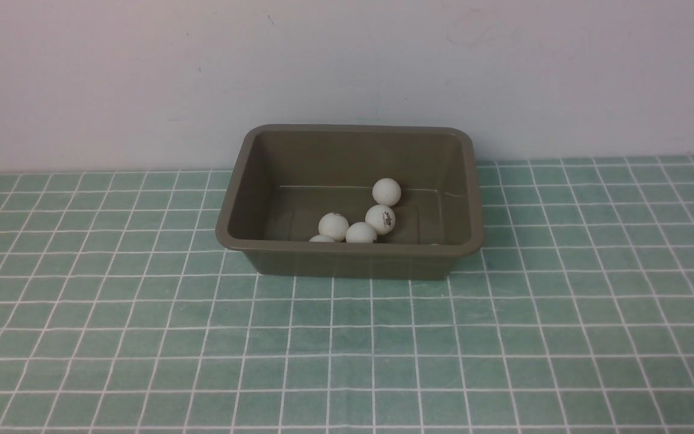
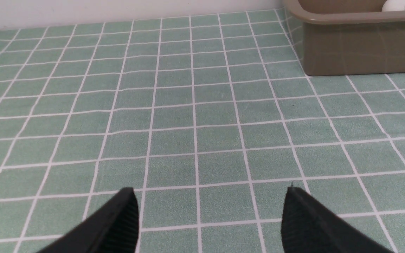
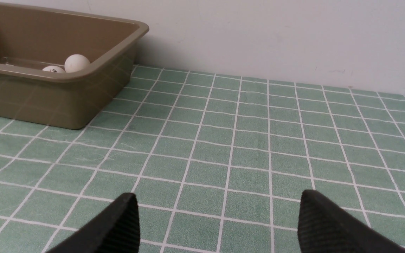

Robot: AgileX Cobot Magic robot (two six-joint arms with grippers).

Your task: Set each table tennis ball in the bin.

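Green-checked cloth (image 1: 142,337) shows no loose balls (image 1: 361,223), all seen lying in the bin (image 1: 232,211), so both wide-open, empty grippers (image 2: 209,211) (image 3: 218,218) seemingly have nothing left to fetch.

Front camera faces the wall; both low wrist cameras share the bin (image 1: 347,253).

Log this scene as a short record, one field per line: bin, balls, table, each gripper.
bin: olive-brown tub, upright on the table by the wall
balls in bin: four white balls in plain sight, a fifth and a white sliver, maybe a sixth, peeking over the near rim
balls outside bin: none visible in any view
table: green checked cloth
left gripper: open, holding nothing, above the cloth
right gripper: open, holding nothing, above the cloth
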